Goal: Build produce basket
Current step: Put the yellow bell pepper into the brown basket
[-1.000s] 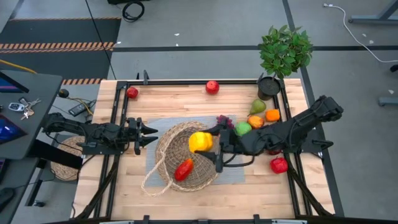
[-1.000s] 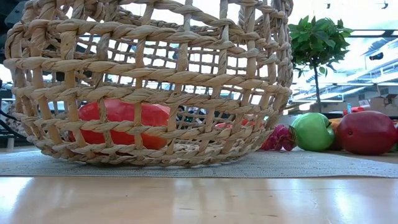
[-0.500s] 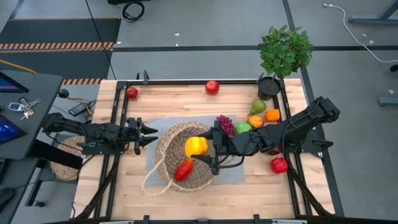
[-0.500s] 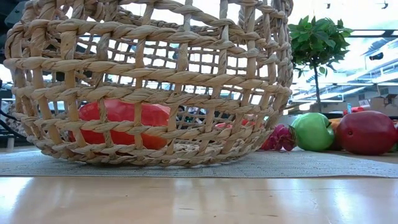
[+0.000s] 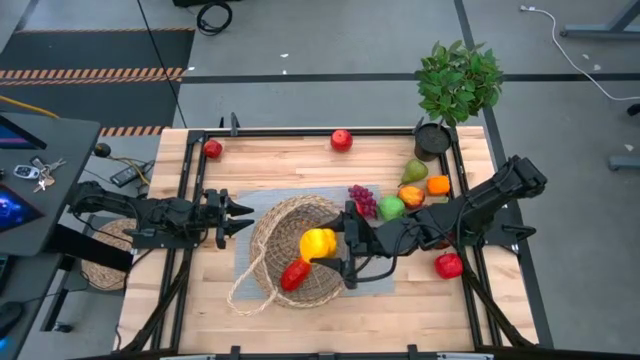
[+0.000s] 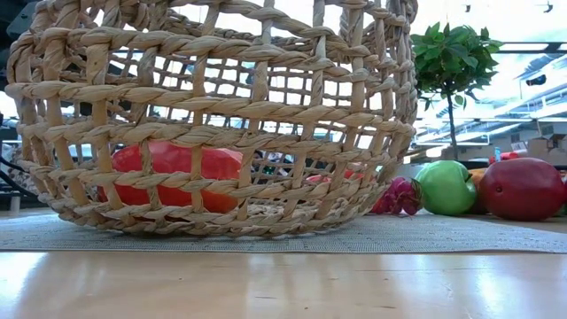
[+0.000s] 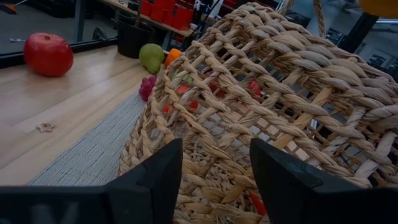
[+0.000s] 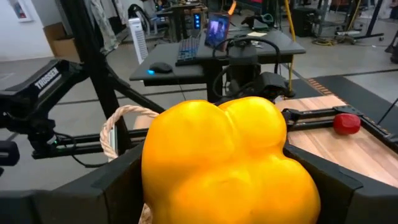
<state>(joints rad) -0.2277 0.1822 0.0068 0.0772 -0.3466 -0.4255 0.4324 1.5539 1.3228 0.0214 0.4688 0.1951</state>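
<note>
A: In the middle of the top-down picture sits the basket [image 5: 298, 252], on a grey mat [image 5: 250, 262]. The right gripper [image 5: 335, 246] hangs over it, pinching a yellow pepper [image 5: 317, 243] between its fingers.

B: Can you see the pepper well?

A: Up close it fills the right wrist picture [image 8: 227, 158], so the basket under it is almost all hidden. Only a loop of handle [image 8: 121, 124] peeks out.

B: What is already in the basket?

A: A red-orange mango [image 5: 294, 274], at the lower middle. From table height it shows only in pieces behind the wicker [image 6: 173, 173].

B: And the left gripper?

A: It waits at the left of the basket [image 5: 232, 218], fingers partly open, holding nothing. Its camera sees mostly wicker wall [image 7: 261, 106].

B: Where is the other fruit?

A: To the right of the middle: purple grapes [image 5: 362, 199], a green apple [image 5: 390, 207], a pear [image 5: 414, 171] and an orange [image 5: 438, 185]. The arm covers part of them. One red apple [image 5: 448, 265] lies lower right, another [image 5: 341, 140] at the top, another [image 5: 212, 149] upper left. A potted plant [image 5: 456, 88] stands at the upper right corner.
</note>
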